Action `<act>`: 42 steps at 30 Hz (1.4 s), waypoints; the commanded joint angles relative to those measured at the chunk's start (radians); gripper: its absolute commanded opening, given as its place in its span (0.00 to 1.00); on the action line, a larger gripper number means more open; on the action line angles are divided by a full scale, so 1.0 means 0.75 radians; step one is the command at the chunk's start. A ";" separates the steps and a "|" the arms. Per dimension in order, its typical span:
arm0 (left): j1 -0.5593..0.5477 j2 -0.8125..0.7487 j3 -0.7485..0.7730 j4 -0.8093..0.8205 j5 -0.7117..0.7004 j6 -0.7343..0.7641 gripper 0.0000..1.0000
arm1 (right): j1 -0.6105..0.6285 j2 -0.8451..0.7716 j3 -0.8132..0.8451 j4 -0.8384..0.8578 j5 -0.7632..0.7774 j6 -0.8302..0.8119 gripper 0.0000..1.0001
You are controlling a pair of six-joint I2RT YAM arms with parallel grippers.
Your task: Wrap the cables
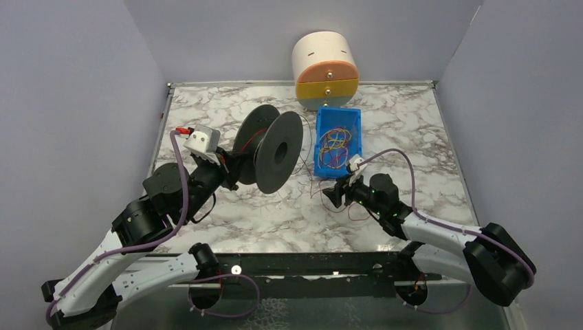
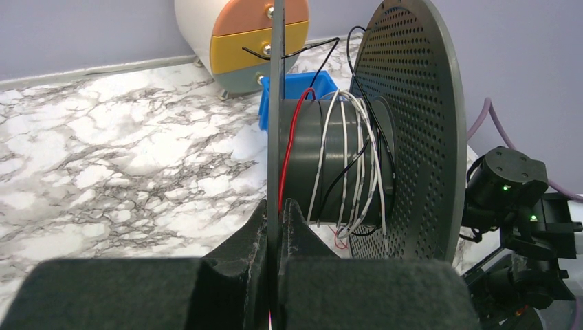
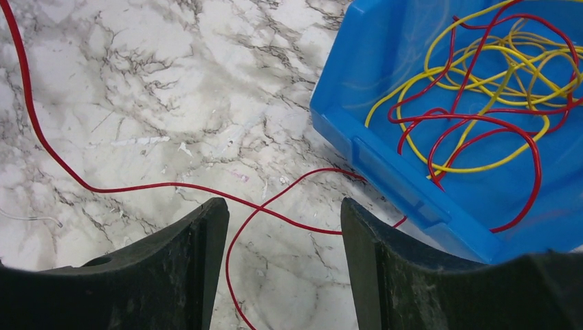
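Observation:
A dark grey cable spool (image 1: 269, 148) is held up in the air above the table by my left gripper. White, black and red cables are wound on its core (image 2: 337, 161). My left gripper (image 1: 230, 168) is shut on the spool's near flange (image 2: 276, 124), clamping its thin edge between the fingers. A loose red cable (image 3: 172, 187) lies on the marble and loops between my right gripper's fingers. My right gripper (image 1: 338, 196) is open, low over the table beside the blue bin (image 1: 337, 141), touching nothing. The bin (image 3: 440, 199) holds tangled red and yellow cables (image 3: 481, 89).
A round drawer unit (image 1: 325, 69) in white, orange, yellow and grey stands at the back wall behind the bin. Purple walls close in the left, right and back. A thin white wire end (image 3: 34, 218) lies at the left of the right wrist view.

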 commanded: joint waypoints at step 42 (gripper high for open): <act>0.003 -0.020 0.052 0.238 -0.282 -0.105 0.00 | 0.558 0.516 0.124 0.273 0.367 -0.086 0.01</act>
